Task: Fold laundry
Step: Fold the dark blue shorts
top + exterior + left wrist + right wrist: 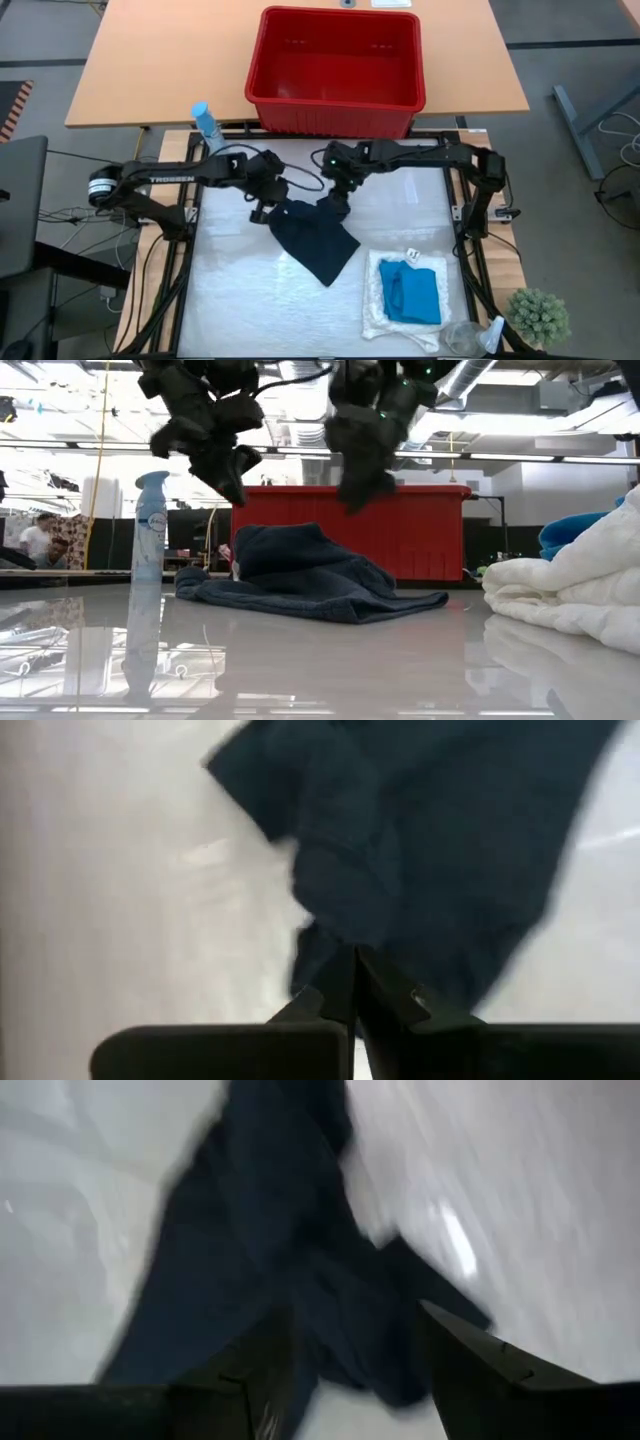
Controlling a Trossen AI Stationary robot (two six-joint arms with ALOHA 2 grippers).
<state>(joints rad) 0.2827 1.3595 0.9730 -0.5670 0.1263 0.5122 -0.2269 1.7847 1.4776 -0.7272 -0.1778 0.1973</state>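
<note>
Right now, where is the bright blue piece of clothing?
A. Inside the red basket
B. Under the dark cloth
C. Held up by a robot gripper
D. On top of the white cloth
D: the high view shows the turquoise garment lying folded on the cream-white cloth near the table's right front corner, well away from the red basket and both grippers.

In the right wrist view motion blur smears the dark navy garment, so its folds cannot be read. In the low view both arms are cut off by the upper edge, and the cream-white cloth runs off the side. From above, part of the clear bottle is cut off.
</note>
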